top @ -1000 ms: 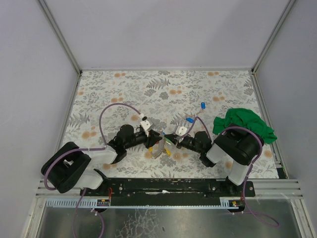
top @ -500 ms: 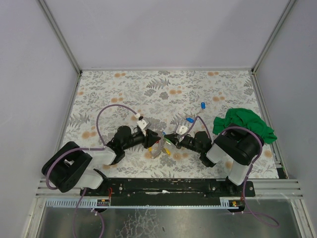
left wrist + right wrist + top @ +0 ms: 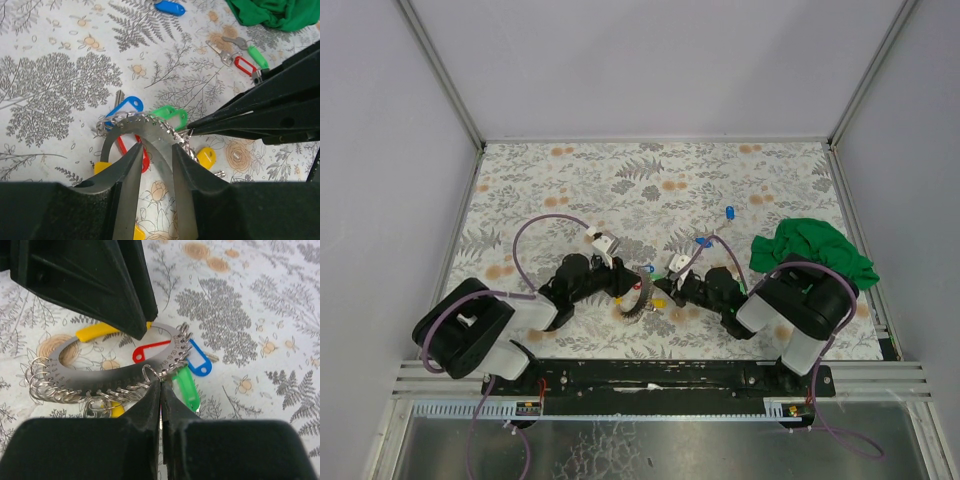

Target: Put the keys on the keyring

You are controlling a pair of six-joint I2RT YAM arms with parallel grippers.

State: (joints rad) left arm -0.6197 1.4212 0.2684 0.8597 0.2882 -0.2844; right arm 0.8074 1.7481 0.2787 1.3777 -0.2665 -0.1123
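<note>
- Left jaws: partly closed across the flat band of the keyring [image 3: 90, 374], one fingertip [image 3: 131, 165] inside the oval and the other outside. The grip holds the plate propped off the counter [image 3: 570, 190].
- Right jaws: fully closed to a point. The tips meet a small split ring [image 3: 149, 371] on the keyring's rim. You cannot tell whether they pinch the wire or only press on it.
- Already hanging at the rim: blue tag [image 3: 200, 362], green tag [image 3: 186, 385], red tag [image 3: 150, 351], yellow tag [image 3: 97, 331].
- Loose keys: two blue-tagged keys [image 3: 730, 211] [image 3: 701, 242] lie beyond the arms, near the green cloth [image 3: 815, 250]. A green-tagged key [image 3: 252, 54] and a red tag [image 3: 245, 65] lie just beside the right arm.
- Judged step: working one small ring with the right tips while the left steadies the plate.
- Keep your left grip firm; if the band slips, the rim swings away from the tips.
- Move the right tips in small strokes along the rim. The neighbouring rings crowd closely, so you could easily catch the wrong one.
- Watch the green tag: it lies right at the tips and may snag.
- Against a second ago, overhead: both wrists have turned slightly, their tips almost in place.
- The keyring now reads darker and more edge-on, its toothed rim showing, so it has tipped up.
- A blue tag now shows just above it. The loose blue keys and the cloth are unmoved.
</note>
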